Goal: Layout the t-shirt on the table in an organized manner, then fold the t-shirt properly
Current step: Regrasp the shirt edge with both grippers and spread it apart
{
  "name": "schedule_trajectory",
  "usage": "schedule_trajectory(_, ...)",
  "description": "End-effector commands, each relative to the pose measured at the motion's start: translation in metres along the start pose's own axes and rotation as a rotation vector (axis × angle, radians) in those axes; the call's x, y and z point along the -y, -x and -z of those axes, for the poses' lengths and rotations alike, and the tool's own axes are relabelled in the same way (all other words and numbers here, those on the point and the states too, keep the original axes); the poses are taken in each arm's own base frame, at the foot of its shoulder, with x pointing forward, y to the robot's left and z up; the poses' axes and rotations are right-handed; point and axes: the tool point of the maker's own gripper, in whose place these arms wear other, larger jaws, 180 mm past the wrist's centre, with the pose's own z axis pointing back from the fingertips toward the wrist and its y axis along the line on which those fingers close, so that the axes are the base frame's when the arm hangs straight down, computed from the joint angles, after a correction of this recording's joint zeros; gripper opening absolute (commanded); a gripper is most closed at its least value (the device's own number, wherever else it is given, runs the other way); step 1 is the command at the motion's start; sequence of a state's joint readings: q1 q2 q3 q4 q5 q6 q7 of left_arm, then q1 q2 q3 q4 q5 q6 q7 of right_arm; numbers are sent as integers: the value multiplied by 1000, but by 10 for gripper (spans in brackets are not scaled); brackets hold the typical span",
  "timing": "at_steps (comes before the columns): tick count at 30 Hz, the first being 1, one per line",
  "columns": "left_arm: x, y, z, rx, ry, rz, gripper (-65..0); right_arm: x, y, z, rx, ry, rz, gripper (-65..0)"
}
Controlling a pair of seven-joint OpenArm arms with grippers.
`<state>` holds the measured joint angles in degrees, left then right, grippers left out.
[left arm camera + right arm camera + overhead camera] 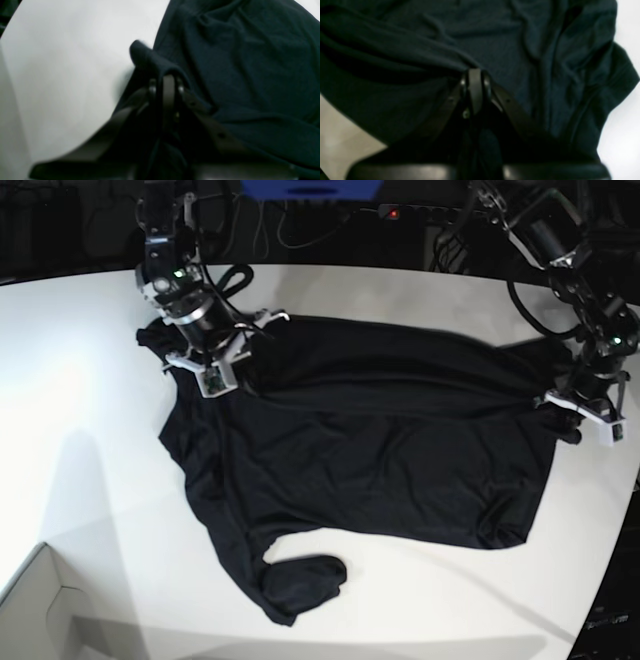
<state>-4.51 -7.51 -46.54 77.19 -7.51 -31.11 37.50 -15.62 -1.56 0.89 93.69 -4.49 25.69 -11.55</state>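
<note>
The black t-shirt lies spread and wrinkled across the white table, one sleeve curled toward the front edge. In the base view my right gripper sits at the shirt's far left corner, and my left gripper at its right edge. The left wrist view shows the left gripper shut on a raised fold of the t-shirt, bare table beside it. In the right wrist view, the right gripper is shut on a pinch of the t-shirt, with folds pulling toward it.
The corner of a white cardboard box stands at the front left. The table's curved edge runs close past the shirt on the right. Cables and dark equipment lie behind the far edge.
</note>
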Motion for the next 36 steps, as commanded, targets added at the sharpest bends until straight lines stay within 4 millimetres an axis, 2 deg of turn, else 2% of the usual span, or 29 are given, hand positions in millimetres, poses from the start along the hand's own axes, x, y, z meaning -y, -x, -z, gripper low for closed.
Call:
schedule_trajectory(1, -2, -11, 1, 31, 2, -1, -649, 5, -15, -1, 53, 4, -10, -650)
schedule_trajectory(6, -14, 11, 8, -34, -2, -26, -645, 6, -16, 0, 54, 5, -13, -650)
schedule_trajectory(8, -17, 12, 10, -44, 0, -28, -644, 7, -18, 1, 55, 6, -17, -650)
schedule_trajectory(9, -17, 10, 12, -44, 0, -29, -644, 7, -18, 1, 55, 6, -17, -636)
schedule_trajectory(11, -17, 10, 13, -43, -2, -38, -630, 7, -19, 0, 58, 6, -19, -567)
schedule_trajectory(13, -17, 10, 13, -43, -2, -38, -571, 6, -24, -3, 72, 9, -25, -481)
schedule_trajectory(15, -17, 10, 13, -45, -1, -38, -483, 10, -31, -14, 90, 24, -43, -406)
schedule_trajectory(18, -17, 9, 13, -40, 0, -38, -359, 33, -48, -34, 135, 96, -70, -331)
schedule_trajectory(20, -16, 9, 13, -38, 5, -38, -317, 57, -51, -49, 141, 172, -74, -311)
schedule_trajectory(24, -16, 8, 12, -35, 6, -38, -304, 105, -42, -75, 116, 315, -68, -310)
schedule_trajectory(26, -19, 7, 11, -30, -1, -44, -304, 120, -28, -86, 81, 364, -54, -310)
schedule_trajectory(30, -33, -9, 1, 20, -40, -58, -303, 120, -9, -95, 33, 371, -43, -310)
schedule_trajectory(36, -34, -42, -17, 108, -67, 3, -303, 105, 8, -96, 1, 349, -6, -310)
